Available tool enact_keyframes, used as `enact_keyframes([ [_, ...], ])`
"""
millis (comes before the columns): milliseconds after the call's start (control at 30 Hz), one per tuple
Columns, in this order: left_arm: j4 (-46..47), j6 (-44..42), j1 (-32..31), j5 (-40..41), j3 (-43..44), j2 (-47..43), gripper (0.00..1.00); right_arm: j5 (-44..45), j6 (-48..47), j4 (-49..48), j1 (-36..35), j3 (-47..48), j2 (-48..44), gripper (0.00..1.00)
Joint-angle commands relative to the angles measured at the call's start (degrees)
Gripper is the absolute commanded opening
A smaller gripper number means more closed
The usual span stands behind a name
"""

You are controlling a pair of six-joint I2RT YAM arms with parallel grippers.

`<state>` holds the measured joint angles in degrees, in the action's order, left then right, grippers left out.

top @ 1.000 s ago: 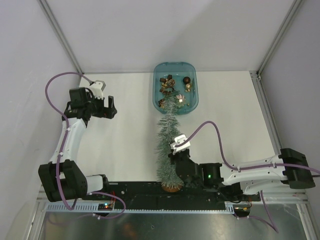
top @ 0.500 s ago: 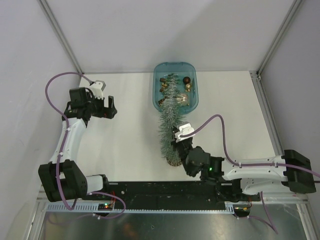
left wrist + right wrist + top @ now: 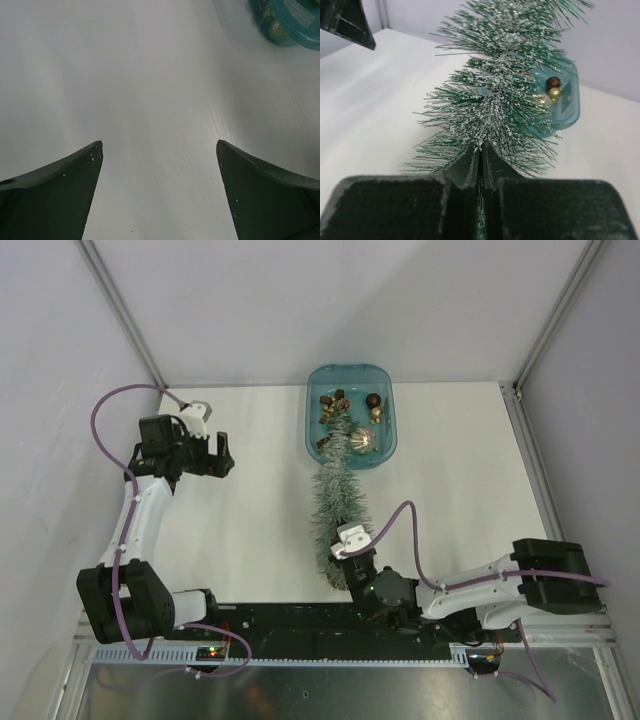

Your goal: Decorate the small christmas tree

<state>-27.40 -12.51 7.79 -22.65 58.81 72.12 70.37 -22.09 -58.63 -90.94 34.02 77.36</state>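
The small christmas tree [image 3: 335, 495], a frosted green bottle-brush cone, stretches from near the table's front edge to the blue tray [image 3: 312, 390], with its tip over the tray's near rim. My right gripper [image 3: 346, 558] is shut on its lower end. In the right wrist view the closed jaws [image 3: 481, 150] vanish into the bristles of the tree [image 3: 505, 95], which hide the base. My left gripper [image 3: 222, 455] hangs open at the far left, well apart from the tree. Its fingers [image 3: 65, 190] stand wide over bare table.
Small gold and brown ornaments [image 3: 372, 402] lie in the blue tray [image 3: 568, 107], which also shows at the left wrist view's top right corner [image 3: 292, 30]. Metal frame posts and grey walls close in the white table [image 3: 250, 530] on three sides.
My right arm pushed the tree out over the tray, then drew it back toward the near edge and swung left. The left arm has not moved.
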Motion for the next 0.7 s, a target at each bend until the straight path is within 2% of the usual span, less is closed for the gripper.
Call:
enact_keyframes([
  [0, 0.56, 0.09, -0.35, -0.56, 1.36, -0.98, 1.0, 2.51, -21.77, -30.77, 1.17, -0.22, 5.9, 0.0],
  [67, 0.47, 0.18, -0.51, -0.57, 1.28, -1.18, 1.0, 0.17, -24.27, -33.06, 3.15, 1.46, 7.48, 0.0],
  [300, 0.26, -0.48, -0.69, 0.55, 1.16, -1.43, 1.0, -6.52, -23.82, -33.87, 9.42, 3.2, 8.77, 0.0],
  [667, 0.27, -0.04, -0.67, 0.02, 1.89, 0.34, 1.0, -9.21, -26.08, -34.07, 10.72, 3.38, 9.36, 0.0],
])
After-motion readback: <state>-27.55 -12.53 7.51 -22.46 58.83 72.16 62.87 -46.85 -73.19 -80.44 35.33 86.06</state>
